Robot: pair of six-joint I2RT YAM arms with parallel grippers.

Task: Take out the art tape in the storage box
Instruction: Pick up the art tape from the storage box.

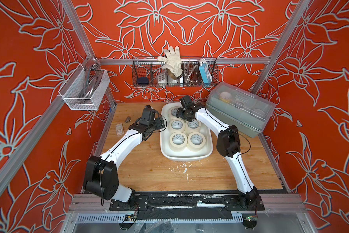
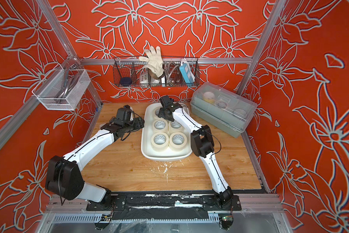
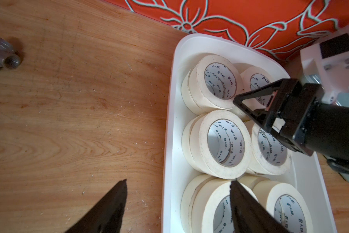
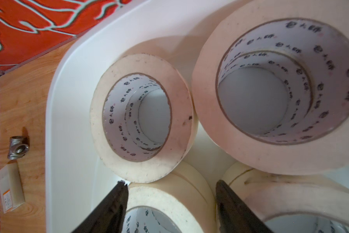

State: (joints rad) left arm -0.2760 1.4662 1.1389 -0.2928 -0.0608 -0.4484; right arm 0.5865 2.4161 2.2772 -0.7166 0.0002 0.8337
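Observation:
The storage box (image 1: 186,158) is a white tub on the wooden table, seen in both top views. Several cream rolls of art tape (image 1: 177,141) lie in it, stacked two high (image 3: 220,141). My left gripper (image 3: 178,181) is open above the tub's left rim (image 3: 169,141). One finger hangs over the table and the other over a near roll (image 3: 210,205), with nothing held. My right gripper (image 4: 169,182) is open low over the far rolls. Its fingers hover above the rolls without closing on one. In the left wrist view the right gripper (image 3: 248,107) is above the far rolls.
A grey-green box with a clear lid (image 1: 240,109) stands to the right of the tub, behind the right arm. A metal pipe fitting (image 1: 127,120) and a small carton (image 1: 119,129) lie on the table at the far left. Wire baskets (image 1: 174,74) hang on the walls.

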